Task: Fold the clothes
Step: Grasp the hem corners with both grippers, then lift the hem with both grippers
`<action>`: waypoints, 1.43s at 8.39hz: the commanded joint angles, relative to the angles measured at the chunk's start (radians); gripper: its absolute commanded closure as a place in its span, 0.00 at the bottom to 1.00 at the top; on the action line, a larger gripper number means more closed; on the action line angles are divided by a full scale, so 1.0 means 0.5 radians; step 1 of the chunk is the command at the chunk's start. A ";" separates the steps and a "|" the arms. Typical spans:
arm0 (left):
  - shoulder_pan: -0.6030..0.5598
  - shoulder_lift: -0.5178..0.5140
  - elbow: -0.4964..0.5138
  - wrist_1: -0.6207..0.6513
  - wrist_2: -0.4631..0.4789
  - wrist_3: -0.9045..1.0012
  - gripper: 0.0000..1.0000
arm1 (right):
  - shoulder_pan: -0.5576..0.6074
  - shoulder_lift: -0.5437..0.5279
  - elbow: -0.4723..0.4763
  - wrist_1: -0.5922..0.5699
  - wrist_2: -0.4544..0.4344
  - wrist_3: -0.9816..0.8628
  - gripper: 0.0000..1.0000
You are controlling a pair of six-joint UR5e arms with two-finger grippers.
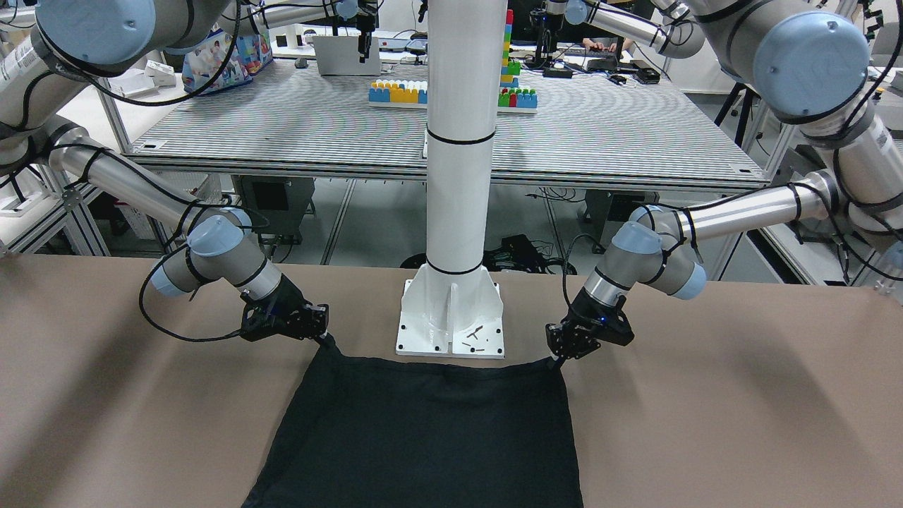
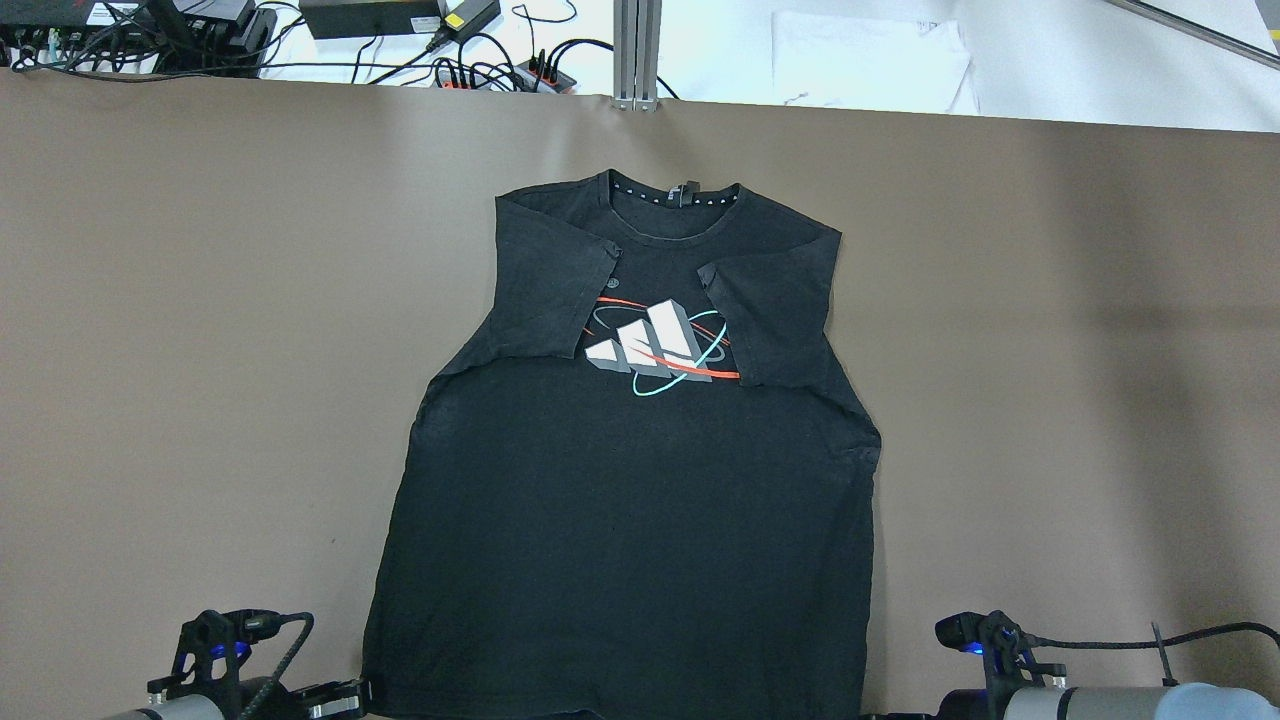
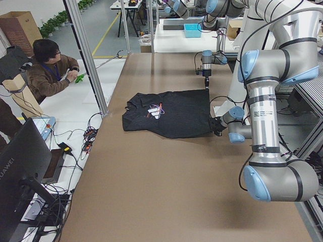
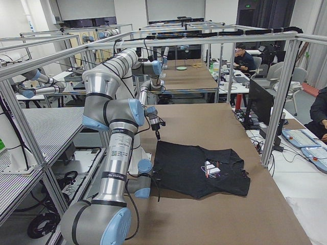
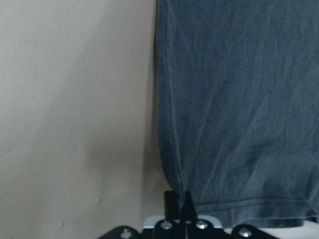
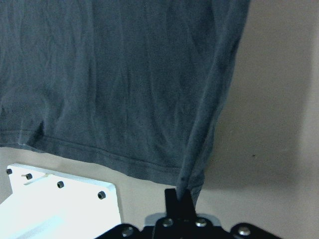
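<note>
The black T-shirt (image 2: 620, 500) lies flat on the brown table, collar at the far side, both sleeves folded in over the chest beside the white three-stripe logo (image 2: 650, 345). Its bottom hem is at the robot's side (image 1: 430, 370). My left gripper (image 1: 561, 361) is shut on the hem's left corner; the wrist view shows its closed fingertips (image 5: 178, 201) pinching the fabric. My right gripper (image 1: 326, 339) is shut on the other hem corner, again seen pinched in its wrist view (image 6: 182, 195). Both corners are raised slightly off the table.
The robot's white base plate (image 1: 451, 328) stands just behind the hem, between the two grippers. Cables and power strips (image 2: 480, 70) lie beyond the table's far edge. A seated operator (image 3: 48, 70) is past that edge.
</note>
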 commanded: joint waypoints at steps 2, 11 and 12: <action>-0.049 0.051 -0.229 -0.124 -0.207 0.061 1.00 | 0.008 -0.156 0.333 0.031 0.158 0.003 1.00; -0.192 0.337 -0.183 -1.003 -0.422 -0.058 1.00 | 0.258 -0.479 0.065 1.029 0.521 0.184 1.00; -0.321 0.321 -0.095 -0.997 -0.464 -0.062 1.00 | 0.357 -0.381 0.012 1.005 0.527 0.175 1.00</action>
